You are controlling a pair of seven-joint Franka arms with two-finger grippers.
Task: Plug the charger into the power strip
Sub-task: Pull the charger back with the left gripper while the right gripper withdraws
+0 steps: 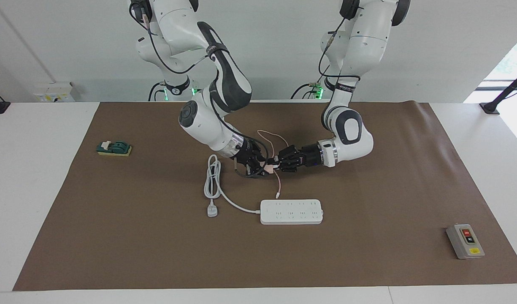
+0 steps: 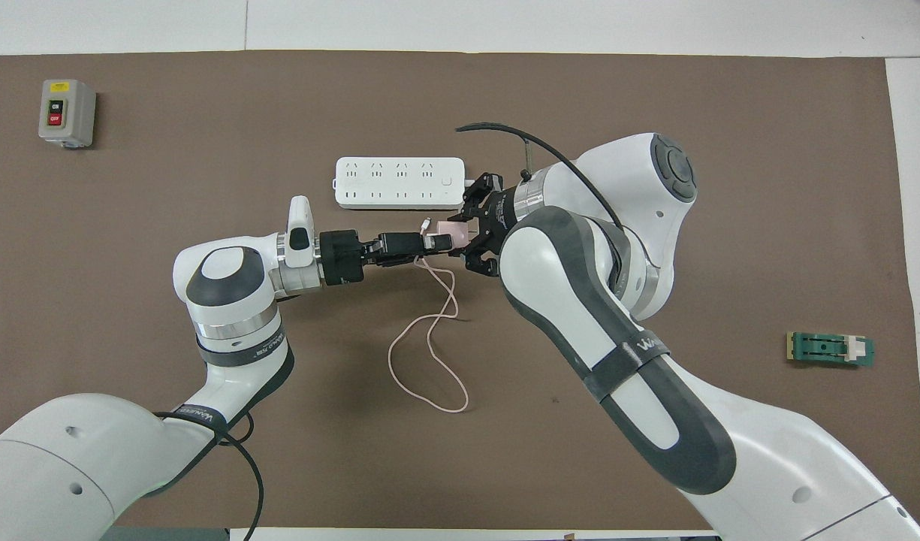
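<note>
My left claw (image 1: pixel 277 164) is clamped on the charger (image 1: pixel 270 167), a small pink cube held in the air over the brown mat, on the robots' side of the power strip (image 1: pixel 291 211). My right claw (image 1: pixel 263 165) meets it from the other end, right against the same cube — its fingers are parted and opening. The charger's thin pink cable (image 2: pixel 428 342) droops from the cube and loops on the mat, nearer to the robots. The power strip lies flat on the worktop (image 1: pixel 39 139), its thick white cord (image 1: pixel 213 180) coiled toward the right arm's end.
</note>
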